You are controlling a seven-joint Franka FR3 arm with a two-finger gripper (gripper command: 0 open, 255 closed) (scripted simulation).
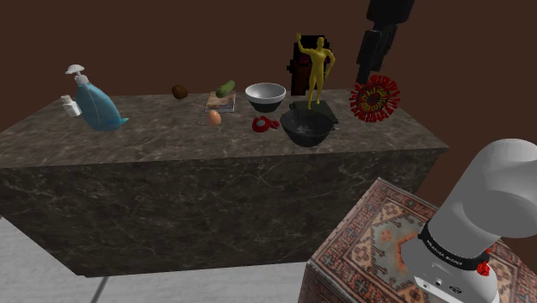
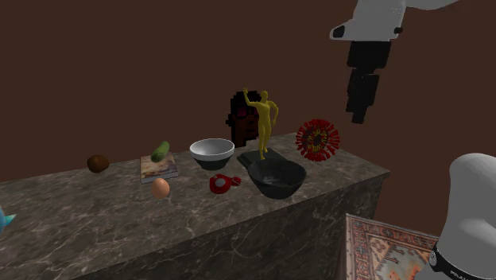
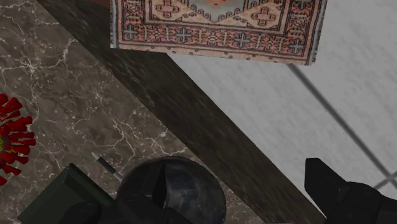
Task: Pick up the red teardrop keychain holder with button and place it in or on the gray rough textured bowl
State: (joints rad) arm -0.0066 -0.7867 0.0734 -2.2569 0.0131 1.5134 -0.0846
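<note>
At the far left of the shoulder view a blue pump bottle [image 1: 95,105] stands on the dark marble counter [image 1: 172,142]. Toward the middle come a brown ball [image 1: 180,91], an egg [image 1: 213,117] and a green cucumber [image 1: 225,88] on a flat board.

Just right of them, at centre frame, sits a white bowl [image 1: 265,95] with a dark base. The red keychain holder [image 1: 262,125] lies flat on the counter just in front of it, with the egg to its left and the dark grey bowl, judged to be the goal, just beside it on the right.

The holder looks small, light and stiff, and its smooth shell is probably slippery. It lies low, so the fingers would have to come down close to the marble. The best hold is likely across its rounded body from above, not on the thin tail end, which could let it pivot or skid.

Further right a yellow figurine [image 1: 316,69] stands behind the dark grey bowl, then a red spiky ornament [image 1: 375,97]. The gripper [image 1: 370,64] hangs high in the upper right, well apart from the holder. In the wrist view its fingers [image 3: 347,194] stand wide apart with nothing between them
</note>
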